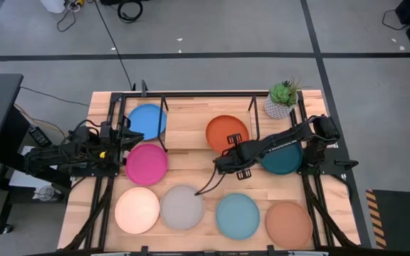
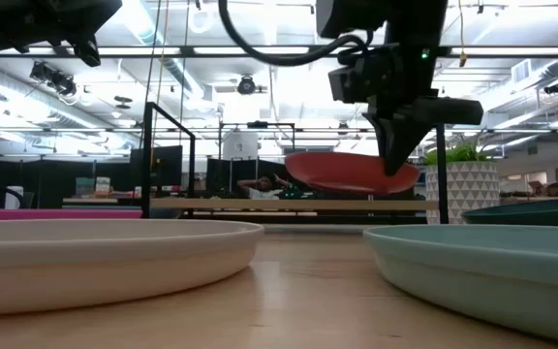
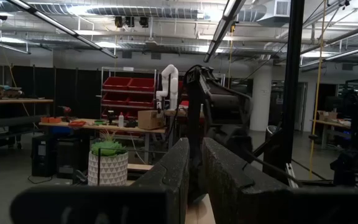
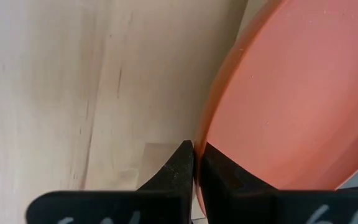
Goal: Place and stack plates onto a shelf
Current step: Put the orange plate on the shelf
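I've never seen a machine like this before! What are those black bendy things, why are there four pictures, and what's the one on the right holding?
Those are two robot arms, each ending in a two-finger gripper. One picture looks down from above, one sits low on the table, and two come from cameras on the arms' wrists. The right gripper is pinching the rim of an orange plate and holding it up above the shelf. The blue plate sits to the left of that shelf. The left gripper waits slightly open beside it, holding nothing. On the table lie magenta, cream, grey, light teal, brown and dark teal plates, plus a potted plant.
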Robot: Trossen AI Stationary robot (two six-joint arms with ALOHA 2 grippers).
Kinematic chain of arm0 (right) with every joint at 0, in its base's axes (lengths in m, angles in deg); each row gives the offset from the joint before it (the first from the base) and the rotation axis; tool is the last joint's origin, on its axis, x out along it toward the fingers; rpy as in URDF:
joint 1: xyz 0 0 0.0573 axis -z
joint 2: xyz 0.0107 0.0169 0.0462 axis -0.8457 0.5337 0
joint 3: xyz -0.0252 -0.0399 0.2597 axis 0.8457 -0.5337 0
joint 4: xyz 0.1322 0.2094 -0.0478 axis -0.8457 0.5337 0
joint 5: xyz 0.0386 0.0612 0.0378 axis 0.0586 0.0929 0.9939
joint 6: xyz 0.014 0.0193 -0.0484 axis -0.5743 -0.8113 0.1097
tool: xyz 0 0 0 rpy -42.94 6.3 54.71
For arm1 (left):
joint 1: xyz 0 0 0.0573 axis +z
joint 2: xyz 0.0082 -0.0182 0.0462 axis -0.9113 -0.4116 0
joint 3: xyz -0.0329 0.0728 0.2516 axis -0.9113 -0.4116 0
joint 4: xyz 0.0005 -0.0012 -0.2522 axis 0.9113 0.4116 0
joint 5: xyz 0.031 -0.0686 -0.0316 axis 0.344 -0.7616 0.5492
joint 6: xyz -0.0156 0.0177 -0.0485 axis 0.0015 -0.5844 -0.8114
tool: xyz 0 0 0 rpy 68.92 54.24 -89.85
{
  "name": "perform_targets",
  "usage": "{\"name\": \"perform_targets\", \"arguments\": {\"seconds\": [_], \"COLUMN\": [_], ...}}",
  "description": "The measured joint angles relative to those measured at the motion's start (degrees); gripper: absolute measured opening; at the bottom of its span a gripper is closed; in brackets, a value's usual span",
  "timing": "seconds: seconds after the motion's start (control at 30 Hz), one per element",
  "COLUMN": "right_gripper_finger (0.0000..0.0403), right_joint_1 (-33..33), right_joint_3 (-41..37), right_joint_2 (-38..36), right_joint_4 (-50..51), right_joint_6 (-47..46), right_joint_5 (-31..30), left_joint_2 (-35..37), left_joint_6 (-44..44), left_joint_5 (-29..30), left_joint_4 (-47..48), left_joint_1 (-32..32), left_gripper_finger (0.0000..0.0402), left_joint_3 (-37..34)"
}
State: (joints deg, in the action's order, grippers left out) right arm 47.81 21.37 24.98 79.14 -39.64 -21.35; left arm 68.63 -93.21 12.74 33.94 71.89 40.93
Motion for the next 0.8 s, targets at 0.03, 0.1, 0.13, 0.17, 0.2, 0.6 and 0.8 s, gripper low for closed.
{"name": "perform_targets", "arguments": {"seconds": [0.03, 0.1, 0.13, 0.17, 0.2, 0.6, 0.8], "right_gripper_finger": [0.0024, 0.0024, 0.0024, 0.0024, 0.0024, 0.0027, 0.006], "right_joint_1": [0.7, 2.1, 2.7, 3.3, 3.8, 7.1, 7.1], "right_joint_3": [0.0, 0.0, 0.0, 0.0, 0.0, 0.0, 0.0], "right_joint_2": [0.0, 0.0, 0.0, 0.0, 0.0, 0.0, 0.0], "right_joint_4": [0.0, 0.0, 0.0, 0.0, 0.0, 0.1, 0.0], "right_joint_6": [0.0, -0.8, -1.3, -1.6, -1.7, -2.1, -2.4], "right_joint_5": [0.3, 0.5, 0.5, 0.5, 0.5, 3.0, 2.9], "left_joint_2": [0.0, 0.0, 0.0, 0.0, 0.0, 0.0, 0.0], "left_joint_6": [0.0, 0.0, 0.0, 0.0, 0.0, 0.0, 0.0], "left_joint_5": [0.0, 0.0, 0.0, 0.0, 0.0, 0.0, 0.0], "left_joint_4": [0.0, 0.0, 0.1, 0.2, 0.3, 0.3, 0.4], "left_joint_1": [0.0, 0.0, 0.0, 0.0, 0.0, 0.0, 0.0], "left_gripper_finger": [0.0052, 0.0052, 0.0052, 0.0052, 0.0052, 0.0052, 0.0052], "left_joint_3": [0.0, 0.0, 0.0, 0.0, 0.0, 0.0, 0.0]}}
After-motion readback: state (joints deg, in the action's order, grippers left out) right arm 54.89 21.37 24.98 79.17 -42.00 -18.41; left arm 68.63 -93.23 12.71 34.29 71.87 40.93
